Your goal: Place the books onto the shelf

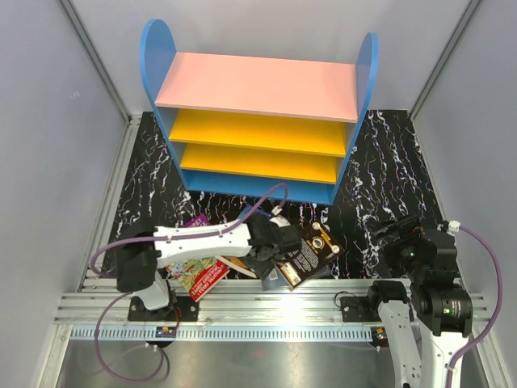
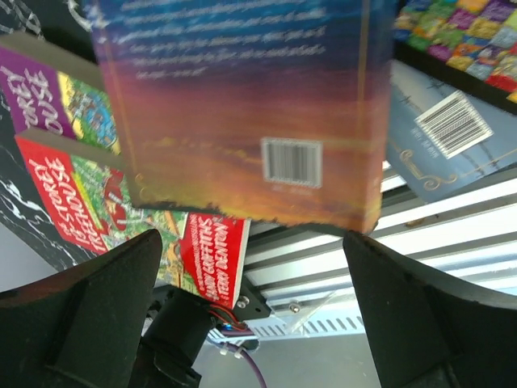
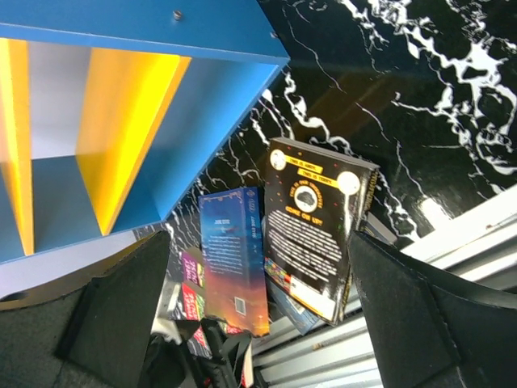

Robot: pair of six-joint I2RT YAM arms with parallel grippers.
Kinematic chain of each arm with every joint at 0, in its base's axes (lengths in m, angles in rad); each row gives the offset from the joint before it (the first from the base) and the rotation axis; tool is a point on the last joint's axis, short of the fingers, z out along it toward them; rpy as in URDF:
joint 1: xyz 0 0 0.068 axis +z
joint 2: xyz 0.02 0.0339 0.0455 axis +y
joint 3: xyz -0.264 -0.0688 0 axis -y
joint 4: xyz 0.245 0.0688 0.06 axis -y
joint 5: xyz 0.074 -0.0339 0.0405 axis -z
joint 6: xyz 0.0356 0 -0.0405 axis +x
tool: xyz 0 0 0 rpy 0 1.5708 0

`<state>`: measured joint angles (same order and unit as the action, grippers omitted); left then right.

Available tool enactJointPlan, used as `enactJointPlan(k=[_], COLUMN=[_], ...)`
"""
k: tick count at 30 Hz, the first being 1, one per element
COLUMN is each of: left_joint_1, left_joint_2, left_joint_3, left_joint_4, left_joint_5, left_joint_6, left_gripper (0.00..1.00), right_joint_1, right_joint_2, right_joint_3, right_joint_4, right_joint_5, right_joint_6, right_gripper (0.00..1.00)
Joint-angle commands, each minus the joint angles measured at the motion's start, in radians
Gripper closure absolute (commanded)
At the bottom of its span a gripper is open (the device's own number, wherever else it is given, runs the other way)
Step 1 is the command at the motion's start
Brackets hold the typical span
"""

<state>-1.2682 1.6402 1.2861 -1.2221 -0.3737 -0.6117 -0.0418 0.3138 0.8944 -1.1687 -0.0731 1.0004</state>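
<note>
The shelf [image 1: 258, 85] stands at the back of the table, with blue sides, a pink top and yellow boards; its boards are bare. Several books lie in a heap near the front edge. These include a black one [image 1: 311, 250], a red Treehouse [image 1: 198, 275] and a purple one [image 1: 194, 220]. My left gripper [image 1: 271, 242] reaches over the heap and is open. The blue-orange Jane Eyre [image 2: 242, 97] lies flat just past its fingertips [image 2: 153, 259]. Whether it touches them I cannot tell. My right gripper [image 1: 380, 229] hangs open to the right, facing the black book [image 3: 311, 234] and Jane Eyre [image 3: 234, 259].
A black marbled mat [image 1: 388, 162] covers the table. An aluminium rail [image 1: 266, 307] runs along the near edge, and the heap's dark blue book [image 2: 436, 153] overhangs it. Grey walls close in both sides. A purple cable [image 1: 258, 198] loops in front of the shelf.
</note>
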Motion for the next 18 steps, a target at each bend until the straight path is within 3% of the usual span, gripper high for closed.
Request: enactJointPlan(k=[1, 10, 18], left_joint_1=[-0.035, -0.065, -0.066], left_joint_2=[0.087, 0.263, 0.357], left_joint_3=[0.073, 0.183, 0.254], left_joint_4=[0.047, 0.029, -0.082], left_joint_5=[-0.027, -0.030, -0.166], left_joint_6=[0.044, 0.046, 0.026], left_gripper=[0.01, 0.01, 0.01], right_joint_1=[0.003, 0.003, 0.002], right_joint_2=[0.005, 0.027, 0.010], right_joint_3=[0.041, 0.055, 0.040], right_joint_4=[-0.037, -0.054, -0.075], right_joint_5=[-0.002, -0.011, -0.010], right_joint_6=[-0.031, -0.063, -0.075], right_gripper=[0.00, 0.00, 0.00])
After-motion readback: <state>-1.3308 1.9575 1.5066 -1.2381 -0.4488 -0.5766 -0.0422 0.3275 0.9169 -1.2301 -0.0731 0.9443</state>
